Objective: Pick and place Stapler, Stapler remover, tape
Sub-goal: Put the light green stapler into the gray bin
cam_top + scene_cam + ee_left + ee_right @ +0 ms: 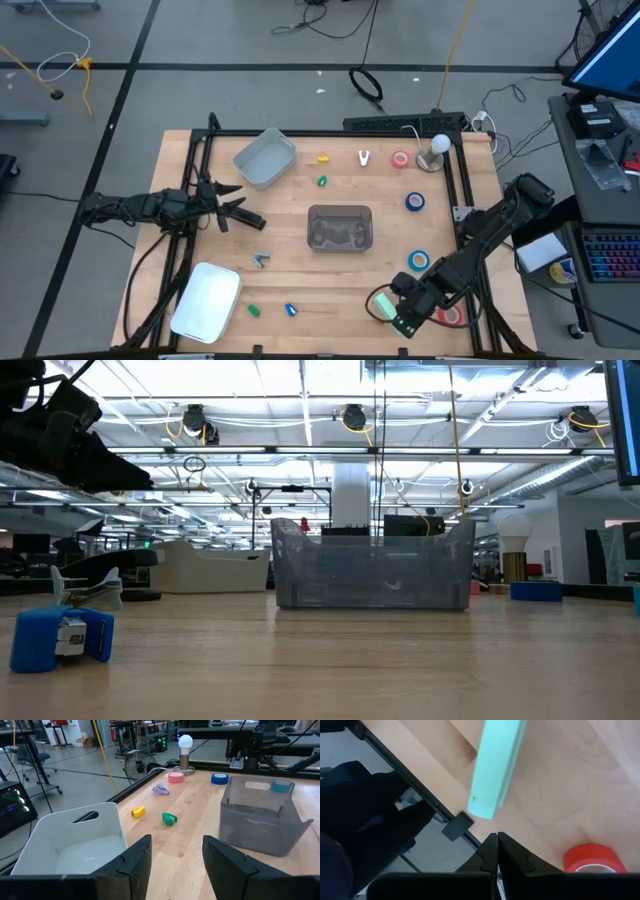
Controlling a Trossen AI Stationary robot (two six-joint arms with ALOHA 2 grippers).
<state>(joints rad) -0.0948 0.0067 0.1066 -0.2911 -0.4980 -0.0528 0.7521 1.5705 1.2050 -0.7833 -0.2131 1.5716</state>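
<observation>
Currently the right gripper (400, 318) sits at the tabletop's (300, 270) near-right corner, fingers pressed together on nothing, right by the frame rail. Stapler (383, 303), mint-green bar, lies flat just beside it, near the edge; a red tape (450, 316) roll is close by. Left gripper (240, 212) waits at the left side, fingers apart, empty, with open wood ahead of it. Grey bin (340, 227) sits mid-table. Right wrist view alone shows the stapler's (495, 765) blunt end lying clear of the closed fingertips.
</observation>
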